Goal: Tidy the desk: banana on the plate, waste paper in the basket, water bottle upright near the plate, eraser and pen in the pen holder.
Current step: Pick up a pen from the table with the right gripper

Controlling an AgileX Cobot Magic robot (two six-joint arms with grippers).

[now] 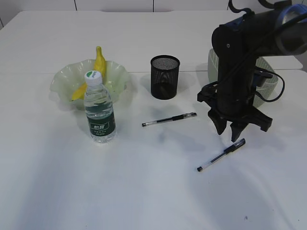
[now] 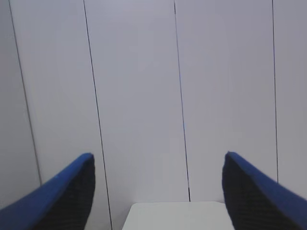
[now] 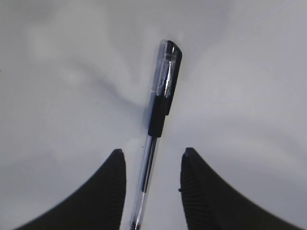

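You had most of the tidying behind you at this moment: the banana [image 1: 98, 67] lay in the plate [image 1: 62, 84] at about ten o'clock on the table [image 1: 144, 191], and the water bottle [image 1: 100, 108] stood upright just in front of that plate. The pen holder [image 1: 165, 76] sat near twelve o'clock, and you could not tell what it contained, so the eraser's whereabouts were unknown to you; no waste paper showed on the table, and the basket [image 1: 268, 84] at two o'clock was mostly hidden behind your right arm. What remained, as far as you could judge, were two pens. One pen [image 1: 169, 120] lay near the centre, untouched. The other pen [image 1: 221, 155] lay at four o'clock, and your right tool [image 1: 229, 130] hung directly over its capped end, jaws partly spread to either side of the barrel and not yet pinching it. Your left tool [image 2: 158, 191] was spread wide, empty, raised and facing a panelled wall.
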